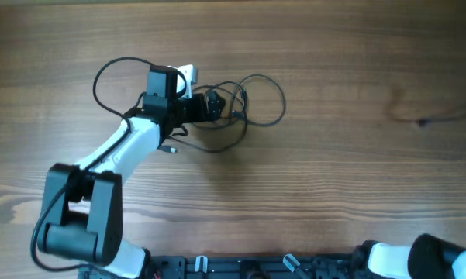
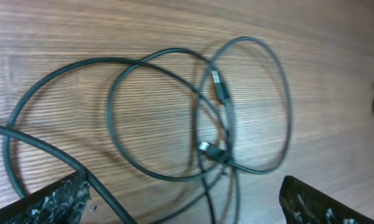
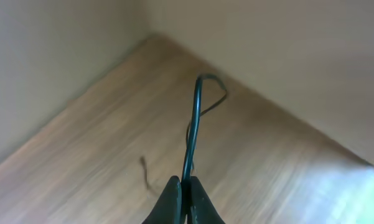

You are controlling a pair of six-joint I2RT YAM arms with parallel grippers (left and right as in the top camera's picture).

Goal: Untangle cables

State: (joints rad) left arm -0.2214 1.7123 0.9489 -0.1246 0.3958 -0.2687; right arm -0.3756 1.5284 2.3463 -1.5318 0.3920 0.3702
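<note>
1. My left end effector point(image 2: 183, 186) is spread wide. One finger point(image 2: 50, 199) sits at the lower left of the wrist view and the other at the lower right, with nothing gripped between them.
2. The cables point(image 2: 202, 146) lie on the desk point(image 1: 357, 62) as a few overlapping loops, directly ahead of that open gap. The crossing where the strands bunch up is just beyond my fingertips and roughly centred between them.
3. A plug tip point(image 2: 219, 89) lies a little farther out along the same line, inside the loops.
4. One strand runs diagonally across the tip of my left-hand finger and into the gap, so it is already within reach.
5. From overhead the tangle stretches away from me toward the right side of the desk. Its long axis runs side to side, in line with the way I am pointing.
6. My right end effector point(image 3: 185, 186) is pressed together. A loose cord point(image 3: 196, 106) rises from between its tips, and I judge it to be pinched there.
7. The right arm point(image 1: 419, 256) is at the near right corner, well apart from the loops, so the left arm is far nearer.
8. I judge the next move depends on that crossing being straight ahead. A short push forward would put my fingers on either side of it.
</note>
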